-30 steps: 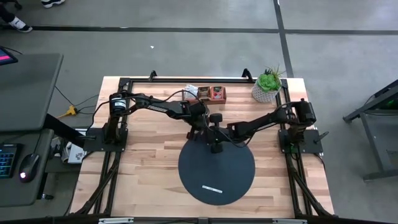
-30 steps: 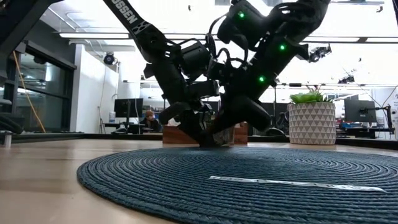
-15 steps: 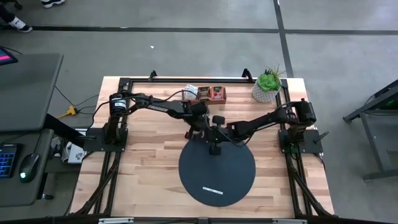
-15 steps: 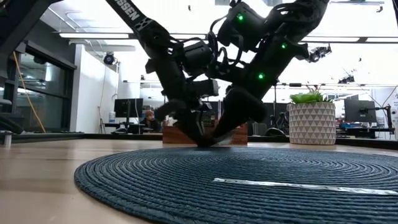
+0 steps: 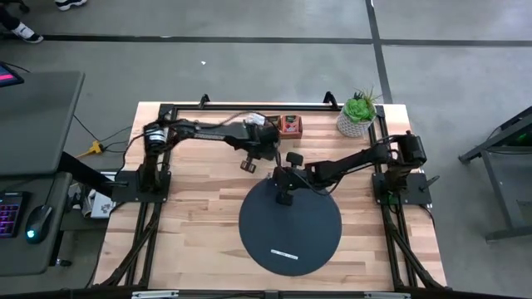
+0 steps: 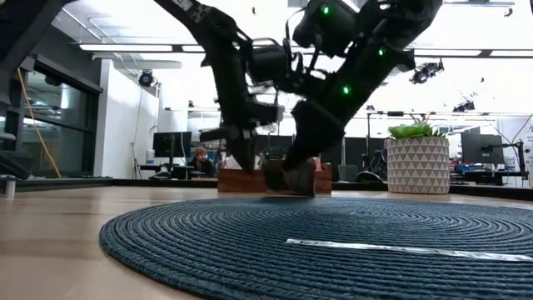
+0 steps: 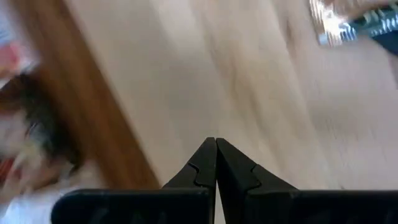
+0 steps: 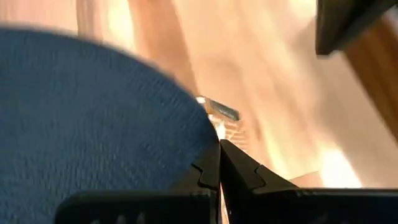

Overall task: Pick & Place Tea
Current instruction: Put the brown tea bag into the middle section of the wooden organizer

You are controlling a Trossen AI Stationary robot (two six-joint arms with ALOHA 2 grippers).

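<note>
The tea sachets [image 5: 268, 122] sit in a wooden box [image 5: 291, 126] at the table's far edge. One silvery sachet [image 8: 217, 115] is held up over the far rim of the dark round mat [image 5: 289, 228]; the left wrist view shows it too [image 7: 329, 25]. My right gripper [image 5: 283, 197] is shut, low over the mat's far rim, with its tips [image 8: 219, 144] right at that sachet. My left gripper [image 5: 248, 164] is shut and holds nothing. It hangs in the air [image 6: 244, 158] between the mat and the box. My right gripper's shut fingertips [image 8: 211, 155] come down slanting from the table's right. They end at the near edge of the silvery sachet [image 8: 222, 132], which is held up off the mat's rim and the table. They hold it.
A thin white strip [image 5: 283, 252] lies on the near part of the mat. A potted plant [image 5: 357, 114] stands at the far right corner. Bare wood lies left and right of the mat. Black frame rails run along the table's sides.
My left gripper has left the mat's far rim, where it stood tip to tip with the right gripper. It has risen and swung toward the far edge, nearer the box. My right gripper has stayed at the rim.
</note>
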